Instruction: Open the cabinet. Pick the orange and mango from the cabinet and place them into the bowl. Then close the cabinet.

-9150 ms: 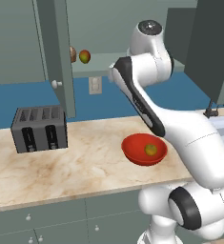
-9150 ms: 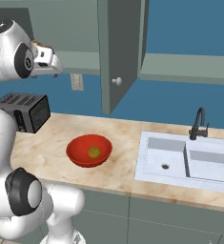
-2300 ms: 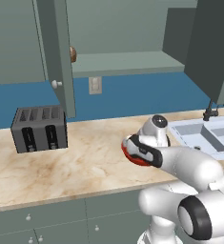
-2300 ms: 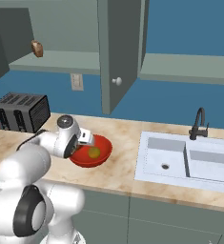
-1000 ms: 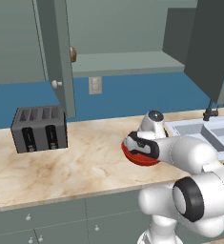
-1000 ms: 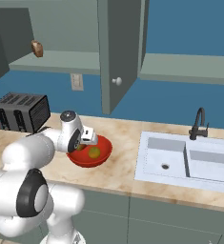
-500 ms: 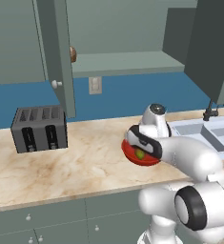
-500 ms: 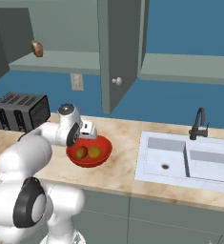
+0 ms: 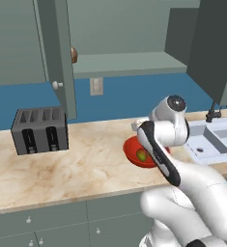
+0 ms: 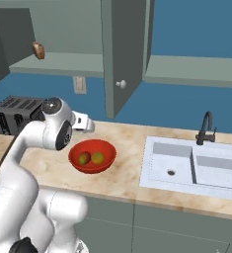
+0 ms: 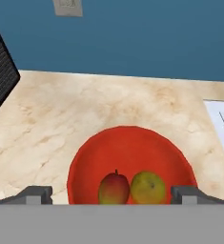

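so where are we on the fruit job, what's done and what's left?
Done: the cabinet doors stand open, and the orange and mango lie side by side in the bowl. In hand: nothing; the gripper sits above the bowl with its jaws wide open and empty. Left: closing the cabinet doors.

A glossy red bowl (image 11: 132,147) is seen from above on a beige marbled tabletop (image 11: 61,114). Inside it, near the lower rim, a red-and-green mango (image 11: 114,188) and a yellow-orange orange (image 11: 148,187) are set side by side, touching. The two fingertips (image 11: 36,194) of the hand (image 11: 111,195) are spread wide, one at each side of the bowl. A blue wall with a pale outlet (image 11: 68,6) is shown behind, the dark toaster (image 11: 0,71) at left, and the sink edge (image 11: 221,125) at right.
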